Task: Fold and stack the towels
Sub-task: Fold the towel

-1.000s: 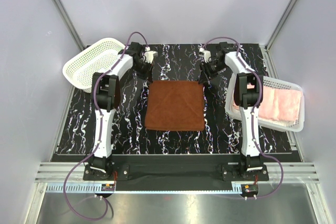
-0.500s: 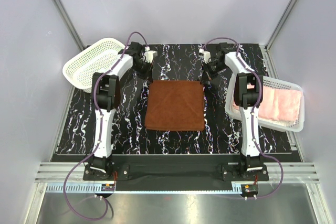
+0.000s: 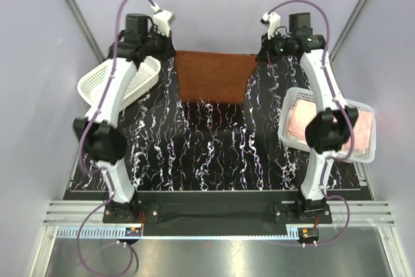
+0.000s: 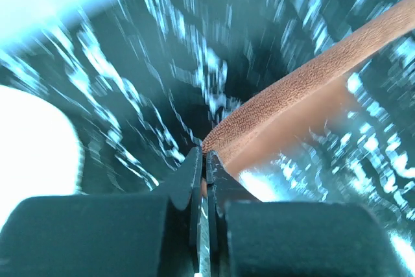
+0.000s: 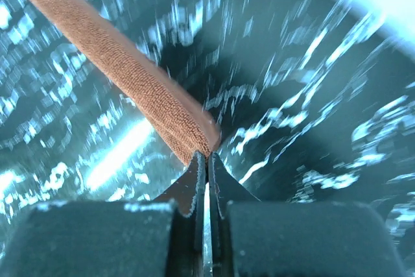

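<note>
Gripping adjacent corners of the soft, square rust-brown cloth towel (image 3: 214, 77) with left gripper (image 4: 205, 160) and right gripper (image 5: 207, 159), both clamped tight; stretched straight between them, draping below.

Blk marble table (image 3: 207, 154): white basket L (image 3: 97, 92), white basket R (image 3: 356, 155).

Setting: robotics lab test cell, not a home or shop.

Evidence:
- Two white jointed arms, left arm (image 3: 114, 94) and right arm (image 3: 320, 82), are bolted to a black base plate (image 3: 214, 211) on an aluminium rail (image 3: 65, 215) at the near edge of the bench (image 3: 214, 154).
- The bench top is a black marble-print sheet.
- Plain pale walls (image 3: 214, 4) close off the left, right and far sides, and bare aluminium posts (image 3: 75, 11) join them.
- Purple cables (image 3: 80, 233) loop out from the arm bases.
- White lattice baskets (image 3: 97, 89) sit at the left and right edges.
</note>
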